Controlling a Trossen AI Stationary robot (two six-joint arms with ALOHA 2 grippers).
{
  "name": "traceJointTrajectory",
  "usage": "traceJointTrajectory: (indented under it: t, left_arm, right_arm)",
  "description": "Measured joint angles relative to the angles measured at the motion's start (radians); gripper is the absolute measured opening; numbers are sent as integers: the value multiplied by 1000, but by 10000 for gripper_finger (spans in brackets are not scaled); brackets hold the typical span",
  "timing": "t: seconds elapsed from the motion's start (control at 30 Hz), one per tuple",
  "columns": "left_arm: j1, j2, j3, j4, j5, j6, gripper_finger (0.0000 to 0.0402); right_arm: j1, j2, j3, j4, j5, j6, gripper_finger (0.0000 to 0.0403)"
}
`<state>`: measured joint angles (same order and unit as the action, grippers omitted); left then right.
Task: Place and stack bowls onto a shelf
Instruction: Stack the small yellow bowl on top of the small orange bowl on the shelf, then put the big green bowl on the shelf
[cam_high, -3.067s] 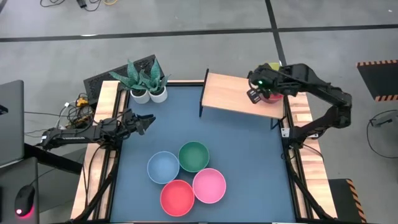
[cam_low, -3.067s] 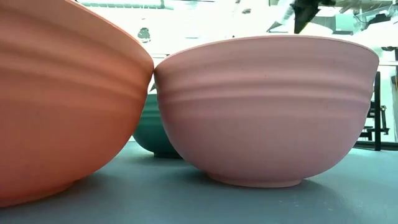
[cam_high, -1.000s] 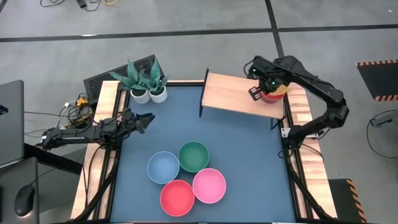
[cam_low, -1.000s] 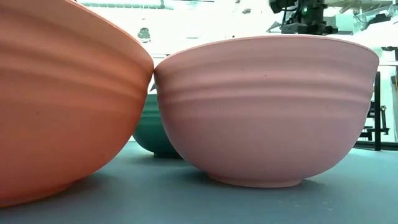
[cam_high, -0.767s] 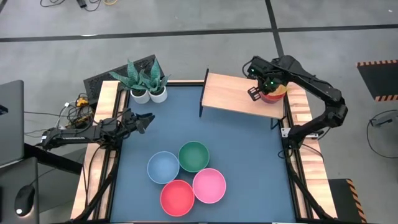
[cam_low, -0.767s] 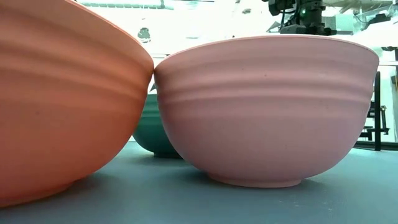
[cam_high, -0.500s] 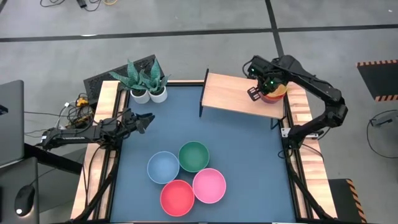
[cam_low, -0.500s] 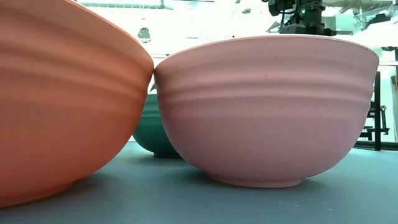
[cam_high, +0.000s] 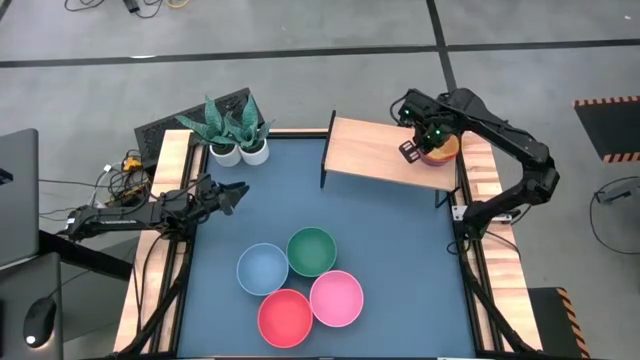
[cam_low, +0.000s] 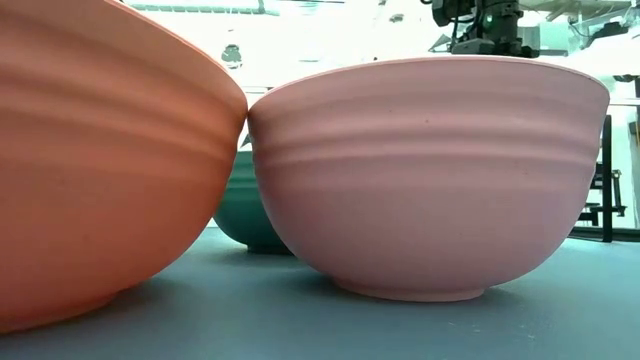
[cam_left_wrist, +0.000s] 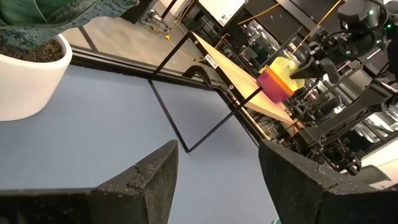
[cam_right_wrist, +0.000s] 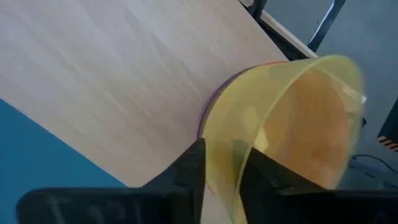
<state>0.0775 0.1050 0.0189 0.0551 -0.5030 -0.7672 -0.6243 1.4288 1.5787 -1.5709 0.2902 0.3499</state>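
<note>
My right gripper (cam_high: 412, 150) is over the right end of the light wood shelf (cam_high: 372, 152), part open around the rim of a small yellow bowl (cam_right_wrist: 286, 112). The bowl sits tilted in a stack; a purple rim (cam_right_wrist: 208, 111) and a red bowl (cam_left_wrist: 272, 84) show beneath it. The stack stands on the shelf board. Larger blue (cam_high: 262, 268), dark green (cam_high: 312, 251), pink (cam_high: 336, 298) and red (cam_high: 285, 317) bowls rest on their bases on the blue table, close together. My left gripper (cam_high: 235, 192) waits open at the table's left side, holding nothing. My right gripper is opening around the yellow bowl's wall at the rim (cam_right_wrist: 225, 171), one finger (cam_right_wrist: 186, 177) outside the bowl and the other (cam_right_wrist: 270, 180) inside it. The fingers come down nearly straight. The bowl is tilted, its lower part nested in the stack on the shelf.
Two white plant pots (cam_high: 238, 150) stand at the far left corner, just beyond my left gripper. The shelf's left half (cam_high: 350, 145) is bare wood. Wooden side rails (cam_high: 170, 180) run along the table. The pink bowl (cam_low: 430, 170) and red bowl (cam_low: 100, 160) fill the low view.
My right gripper has stayed nearly in place over the shelf's right end. The yellow bowl now covers more of the red bowl beneath it than a second ago. The left arm has kept still.
</note>
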Motion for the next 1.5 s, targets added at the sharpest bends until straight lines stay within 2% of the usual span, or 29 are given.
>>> traceJointTrajectory:
  t: [0.2, 0.43, 0.5, 0.67, 0.8, 0.93, 1.07, 1.27, 1.5]
  left_arm:
    - [0, 0, 0, 0, 0, 0, 209]
    - [0, 0, 0, 0, 0, 0, 209]
    - [0, 0, 0, 0, -1, 0, 209]
    - [0, 0, 0, 0, -2, 1, 209]
    - [0, 0, 0, 0, -6, 1, 209]
    - [0, 0, 0, 0, -6, -1, 209]
    - [0, 0, 0, 0, -6, -22, 209]
    - [0, 0, 0, 0, -5, -51, 209]
    - [0, 0, 0, 0, -1, -66, 209]
  right_arm:
    - [-29, 0, 0, 0, 31, 12, 144]
    - [-42, -26, 0, 1, 24, 23, 130]
    - [-21, -40, 0, 1, -42, 26, 125]
    - [102, -52, 0, 91, -330, 5, 124]
    - [271, -24, 0, 183, -385, -40, 124]
    - [422, 35, 0, 282, -371, -108, 124]
    - [515, 129, 0, 421, -325, -139, 124]
    - [554, 315, 0, 613, -314, -149, 124]
    - [571, 506, 0, 710, -334, -153, 124]
